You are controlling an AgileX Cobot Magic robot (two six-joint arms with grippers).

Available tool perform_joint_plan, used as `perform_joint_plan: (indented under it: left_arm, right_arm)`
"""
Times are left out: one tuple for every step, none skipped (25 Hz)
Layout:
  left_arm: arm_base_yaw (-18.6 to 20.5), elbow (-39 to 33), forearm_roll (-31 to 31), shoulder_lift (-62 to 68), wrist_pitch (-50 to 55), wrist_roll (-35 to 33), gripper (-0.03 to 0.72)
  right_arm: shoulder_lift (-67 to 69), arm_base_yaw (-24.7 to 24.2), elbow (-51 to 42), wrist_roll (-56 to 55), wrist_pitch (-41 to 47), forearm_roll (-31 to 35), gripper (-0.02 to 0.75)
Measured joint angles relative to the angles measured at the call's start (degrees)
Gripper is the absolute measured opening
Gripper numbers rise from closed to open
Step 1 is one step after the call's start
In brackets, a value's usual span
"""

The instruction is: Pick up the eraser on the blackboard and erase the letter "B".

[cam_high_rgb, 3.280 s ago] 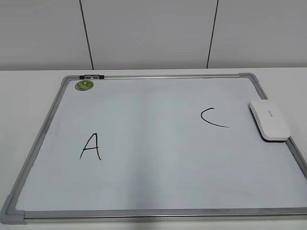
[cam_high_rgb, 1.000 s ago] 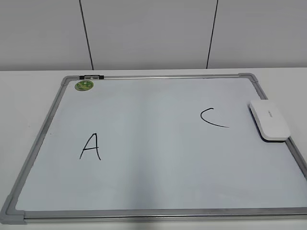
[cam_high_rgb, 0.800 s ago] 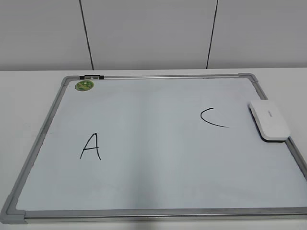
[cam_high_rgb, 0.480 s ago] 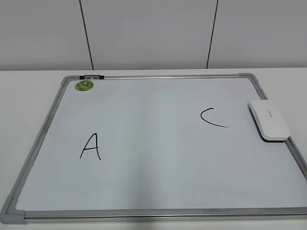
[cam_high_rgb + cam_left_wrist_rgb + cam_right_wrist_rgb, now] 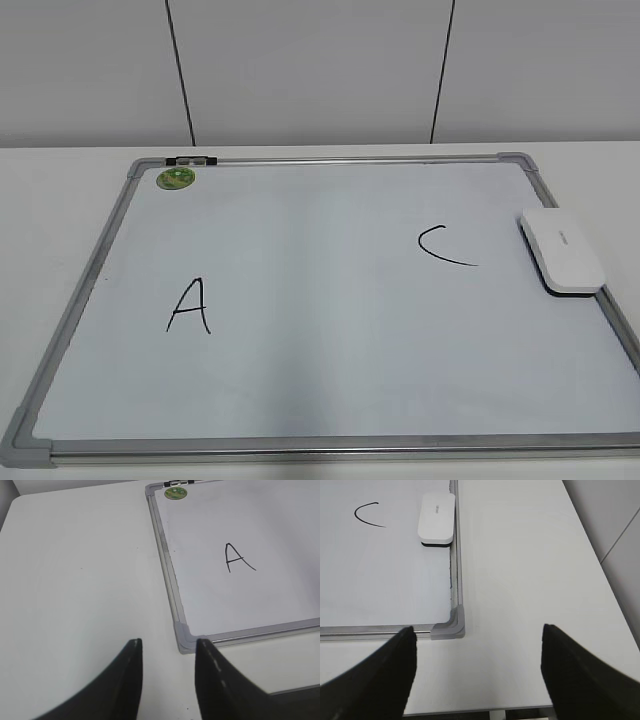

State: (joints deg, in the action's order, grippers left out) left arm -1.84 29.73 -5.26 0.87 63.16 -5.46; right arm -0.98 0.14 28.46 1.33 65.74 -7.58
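The blackboard (image 5: 330, 400) is a white board with a silver frame, lying flat on the table. The white eraser (image 5: 561, 251) rests on its right edge, felt side down; it also shows in the right wrist view (image 5: 437, 518). I see a black "A" (image 5: 189, 306) and a black "C" (image 5: 442, 247), but no letter "B" anywhere on the board. My left gripper (image 5: 167, 647) is open and empty above the table by the board's near left corner (image 5: 183, 638). My right gripper (image 5: 477, 635) is wide open and empty near the near right corner (image 5: 451, 624).
A round green magnet (image 5: 175, 178) sits at the board's far left corner, next to a black clip (image 5: 192, 159) on the frame. The table's right edge (image 5: 600, 570) and front edge (image 5: 475, 711) show in the right wrist view. A grey panelled wall (image 5: 320, 70) stands behind.
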Motion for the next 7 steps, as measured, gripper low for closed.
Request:
perform_joint_plan:
  left_arm:
    - [0.0,0.0,0.0,0.0,0.0,0.0,0.263]
    - [0.0,0.0,0.0,0.0,0.0,0.0,0.26]
    - [0.0,0.0,0.0,0.0,0.0,0.0,0.258]
    - [0.0,0.0,0.0,0.0,0.0,0.09,0.254]
    - [0.0,0.0,0.0,0.0,0.0,0.09,0.251]
    - [0.0,0.0,0.0,0.0,0.0,0.09,0.247]
    - [0.0,0.0,0.0,0.0,0.0,0.09,0.246]
  right_arm:
    - [0.0,0.0,0.0,0.0,0.0,0.0,0.573]
    - [0.0,0.0,0.0,0.0,0.0,0.0,0.573]
    - [0.0,0.0,0.0,0.0,0.0,0.0,0.574]
    - [0.0,0.0,0.0,0.0,0.0,0.0,0.574]
    - [0.0,0.0,0.0,0.0,0.0,0.0,0.574]
    - [0.0,0.0,0.0,0.0,0.0,0.0,0.574]
    - [0.0,0.0,0.0,0.0,0.0,0.0,0.574]
